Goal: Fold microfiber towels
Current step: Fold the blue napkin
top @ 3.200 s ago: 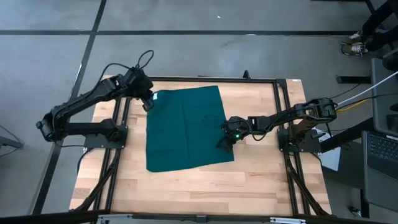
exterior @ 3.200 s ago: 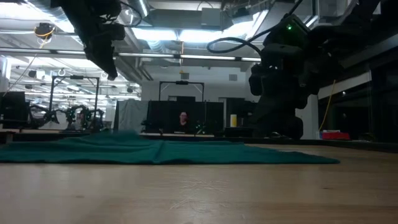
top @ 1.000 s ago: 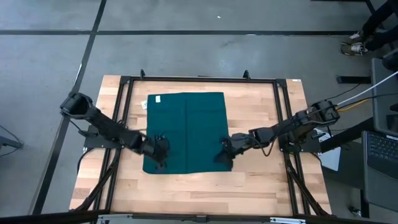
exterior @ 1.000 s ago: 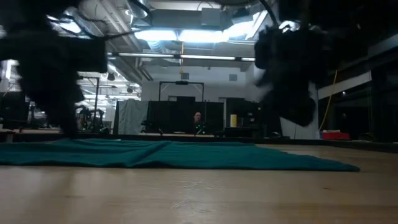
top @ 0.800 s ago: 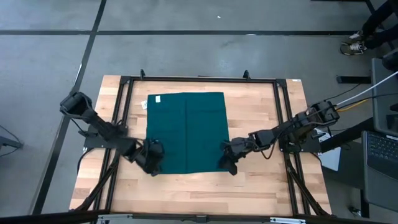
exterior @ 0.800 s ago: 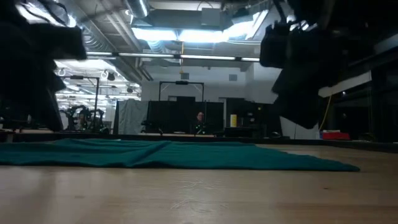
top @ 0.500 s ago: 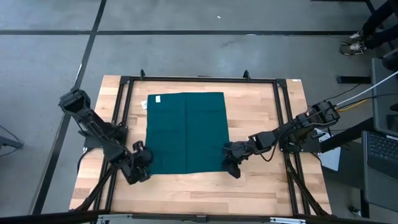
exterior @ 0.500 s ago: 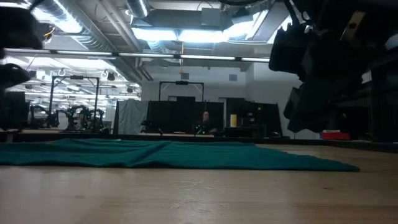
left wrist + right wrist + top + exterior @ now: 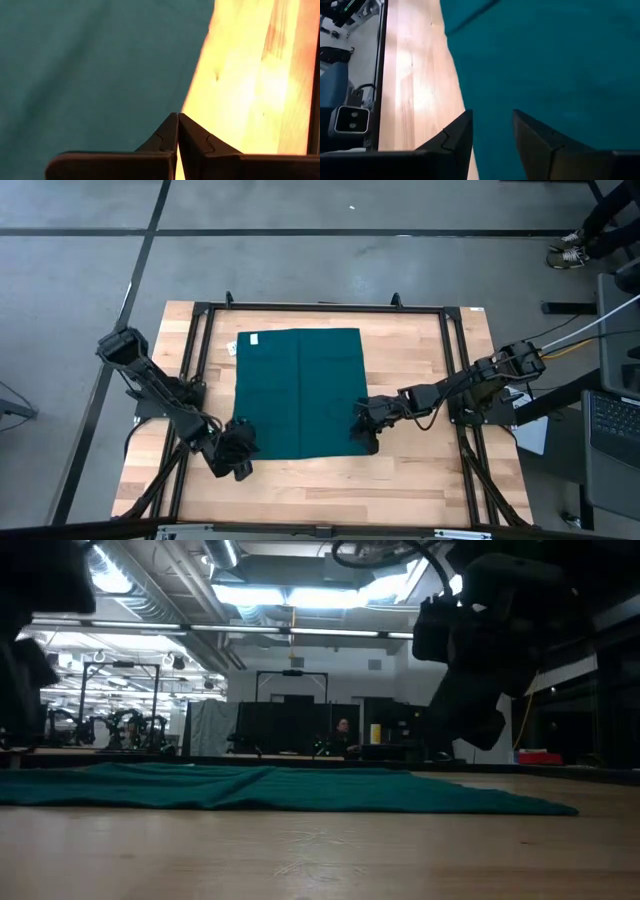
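Note:
The dark teal towel (image 9: pixel 298 392) lies spread flat on the wooden table, its white tag (image 9: pixel 252 338) at the far-left corner. It also shows in the low view (image 9: pixel 260 788). My left gripper (image 9: pixel 240 455) is shut at the towel's near-left corner; in the left wrist view (image 9: pixel 177 117) its tips stand over the towel's edge (image 9: pixel 197 75). My right gripper (image 9: pixel 362 432) is open over the towel's near-right corner. In the right wrist view (image 9: pixel 492 122) its fingers stand above the cloth (image 9: pixel 545 60) close to its edge. My left gripper's shut fingertips (image 9: pixel 172 130) stand right at the towel's near edge near the near-left corner, pointing down. I cannot tell whether they touch the cloth.
Black frame rails (image 9: pixel 320 307) run around the table top. Bare wood (image 9: pixel 320 490) lies between the towel and the near edge. A person (image 9: pixel 343 730) sits far off in the room behind, and someone's shoes (image 9: pixel 570 255) show beside the table's far right.
My left gripper has gone from the towel's far-left corner toward the near-left of the table, off the cloth, then back a little to the near-left corner. My right gripper has gone toward the near edge and come back toward the far edge. The towel has stayed flat.

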Motion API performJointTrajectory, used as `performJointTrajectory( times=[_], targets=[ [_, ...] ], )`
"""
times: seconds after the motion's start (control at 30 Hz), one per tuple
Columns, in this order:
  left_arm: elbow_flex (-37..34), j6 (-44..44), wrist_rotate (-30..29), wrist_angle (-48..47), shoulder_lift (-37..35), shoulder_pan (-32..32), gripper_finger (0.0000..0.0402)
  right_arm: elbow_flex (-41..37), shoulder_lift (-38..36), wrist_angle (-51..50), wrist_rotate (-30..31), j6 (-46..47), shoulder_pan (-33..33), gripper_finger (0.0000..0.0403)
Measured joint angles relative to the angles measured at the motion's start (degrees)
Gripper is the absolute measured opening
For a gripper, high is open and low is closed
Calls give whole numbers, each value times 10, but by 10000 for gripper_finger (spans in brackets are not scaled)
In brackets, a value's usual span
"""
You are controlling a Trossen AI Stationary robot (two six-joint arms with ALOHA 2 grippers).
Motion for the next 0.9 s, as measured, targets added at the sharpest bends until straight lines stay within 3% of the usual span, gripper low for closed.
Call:
performJointTrajectory(
  times=[0.17, 0.33, 0.57, 0.9],
  targets=[
    [0, 19, 5, 120, 65, 27, 4, 0, 0, 18, 40, -13, -21, 143],
    [0, -25, -106, 197, 91, 57, 3, 0, 0, 46, 62, -34, -103, 127],
    [2, -15, -111, 198, 91, 77, 3, 0, 0, 23, 31, -97, -206, 115],
    [3, -15, -105, 165, 91, 109, 2, 1, 5, 15, -3, -163, -315, 136]
  ],
)
